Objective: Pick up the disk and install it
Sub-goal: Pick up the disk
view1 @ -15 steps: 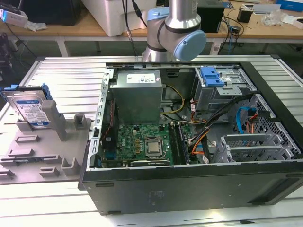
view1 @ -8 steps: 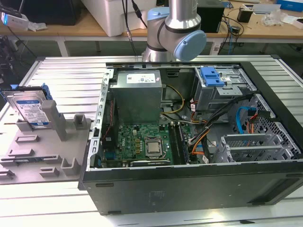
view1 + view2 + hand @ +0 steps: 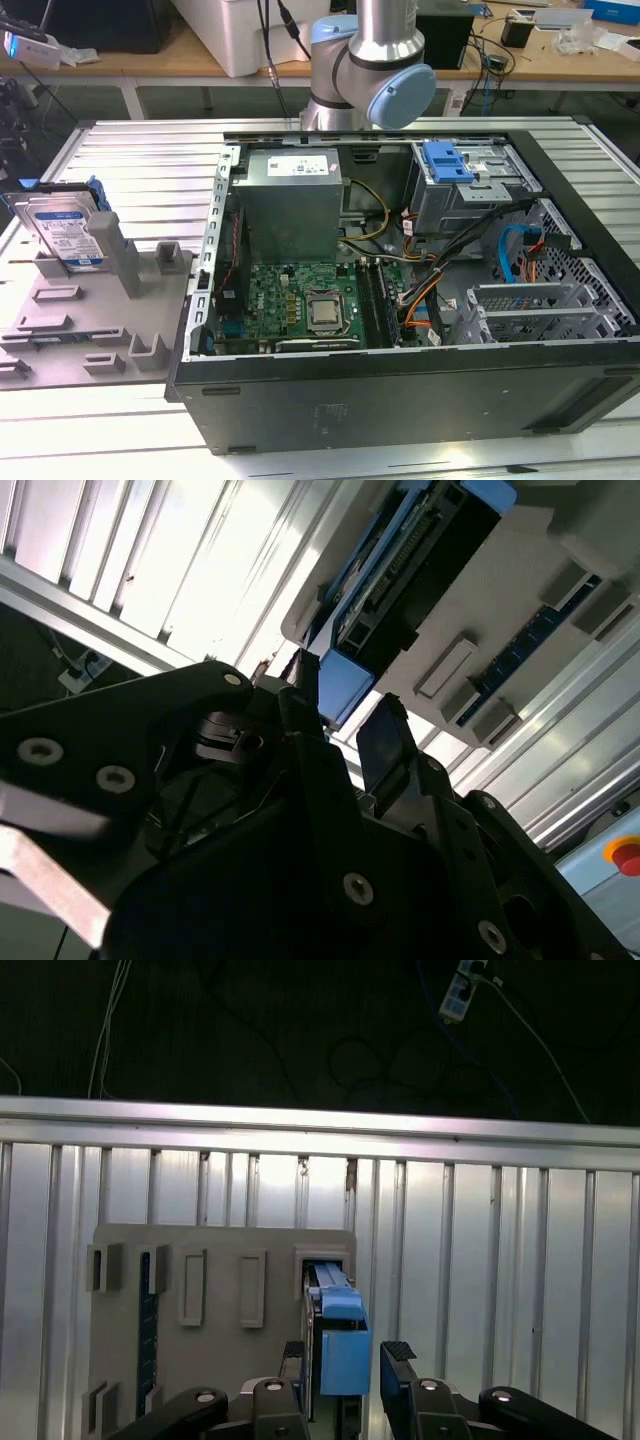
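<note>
The disk [image 3: 65, 230], silver with a blue-and-white label and a blue frame, stands on edge in a grey holder [image 3: 100, 320] at the exterior view's left. Nothing touches it there. In both wrist views I look at its blue edge [image 3: 340, 1330] [image 3: 345, 685] along the gripper. My gripper [image 3: 345, 1360] [image 3: 343, 720] is open, and its two black fingers [image 3: 398, 1355] line up on either side of that edge. The arm [image 3: 370, 60] rises at the back of the computer case.
The open computer case [image 3: 400, 380] lies on the slatted metal table [image 3: 130, 160], with a motherboard, a grey power supply [image 3: 290, 195], cables, and a drive cage with a blue latch [image 3: 447, 160]. Workbenches with clutter stand behind.
</note>
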Tool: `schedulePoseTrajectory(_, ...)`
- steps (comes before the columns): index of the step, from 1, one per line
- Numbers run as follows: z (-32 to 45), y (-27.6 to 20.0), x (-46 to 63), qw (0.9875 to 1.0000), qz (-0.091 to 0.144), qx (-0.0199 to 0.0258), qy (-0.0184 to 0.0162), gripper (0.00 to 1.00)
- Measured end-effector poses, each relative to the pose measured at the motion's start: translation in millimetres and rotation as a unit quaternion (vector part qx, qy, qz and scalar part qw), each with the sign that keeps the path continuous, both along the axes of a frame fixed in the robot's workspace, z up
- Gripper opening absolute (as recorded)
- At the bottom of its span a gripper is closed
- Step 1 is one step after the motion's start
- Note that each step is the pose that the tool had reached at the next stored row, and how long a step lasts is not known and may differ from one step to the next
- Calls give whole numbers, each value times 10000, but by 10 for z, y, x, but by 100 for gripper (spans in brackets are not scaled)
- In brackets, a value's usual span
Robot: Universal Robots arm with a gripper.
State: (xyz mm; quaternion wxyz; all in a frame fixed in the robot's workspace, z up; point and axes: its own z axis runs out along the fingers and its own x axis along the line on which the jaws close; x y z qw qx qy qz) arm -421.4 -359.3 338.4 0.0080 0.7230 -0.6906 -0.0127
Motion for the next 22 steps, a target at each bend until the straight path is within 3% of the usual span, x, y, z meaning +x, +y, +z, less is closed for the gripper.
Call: schedulePoseTrajectory(22, -129, -16, 14, 10000, 0, 0, 0, 43)
